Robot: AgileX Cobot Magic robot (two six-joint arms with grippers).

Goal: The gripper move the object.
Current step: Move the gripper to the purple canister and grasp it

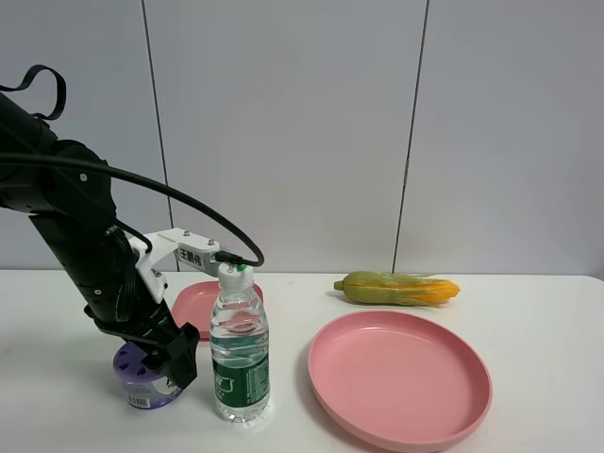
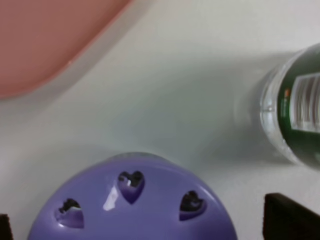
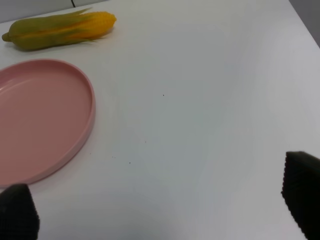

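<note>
At the front left of the white table [image 1: 538, 311], my left gripper [image 1: 165, 368] straddles the purple-lidded can [image 1: 137, 387], fingers spread either side. A water bottle [image 1: 239, 344] stands just beside it. My right gripper [image 3: 160, 210], fingers apart, hangs near the large pink plate [image 1: 399, 379]. Farther back lie a small pink plate [image 1: 193, 300] and a corn cob [image 1: 401, 288].
</note>
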